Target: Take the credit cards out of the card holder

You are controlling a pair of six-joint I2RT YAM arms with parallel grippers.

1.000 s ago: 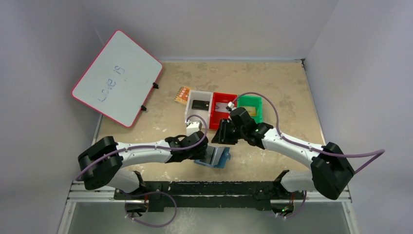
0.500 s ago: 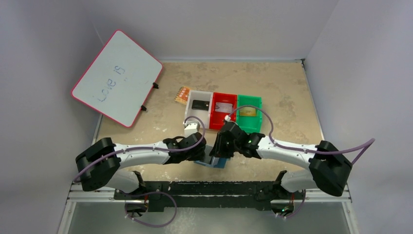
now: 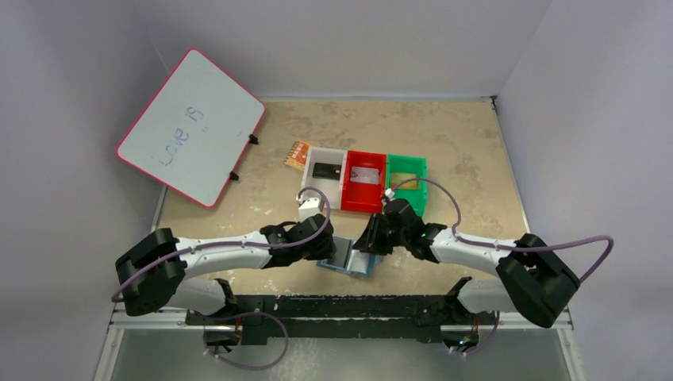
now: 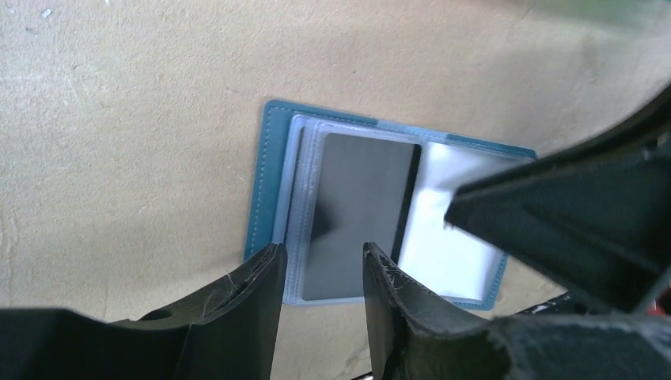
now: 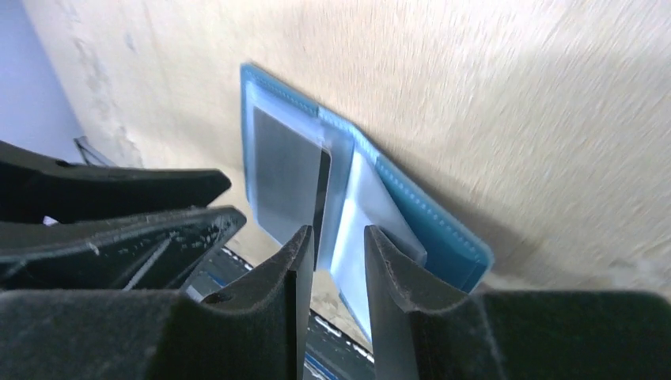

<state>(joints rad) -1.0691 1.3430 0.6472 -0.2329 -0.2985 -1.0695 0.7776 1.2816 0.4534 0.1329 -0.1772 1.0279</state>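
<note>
Tan table (image 3: 476, 143), white plastic bin (image 3: 321, 193) with black card (image 3: 326, 170), red bin (image 3: 363, 203) with pale card (image 3: 365, 176), green bin (image 3: 406, 163), open blue bifold card holder (image 4: 271, 182) nearest me, dark card (image 4: 360, 206) sleeved inside, my left gripper (image 4: 323, 252) parted above it, my right gripper (image 5: 339, 236) astride the card, grip unclear.

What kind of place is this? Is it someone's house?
Probably a robot testing booth, not a house: two robot arms bolted to a table, plain walls around it, a whiteboard leaning on one.

I see a red-edged whiteboard (image 3: 190, 127) (scrawled "Love is") far left. White bin (image 3: 327, 185), red bin (image 3: 361, 197) and green bin (image 3: 406, 161) sit side by side on the table (image 3: 460, 159), with an orange patterned square (image 3: 298, 153) just beside the white one.
</note>
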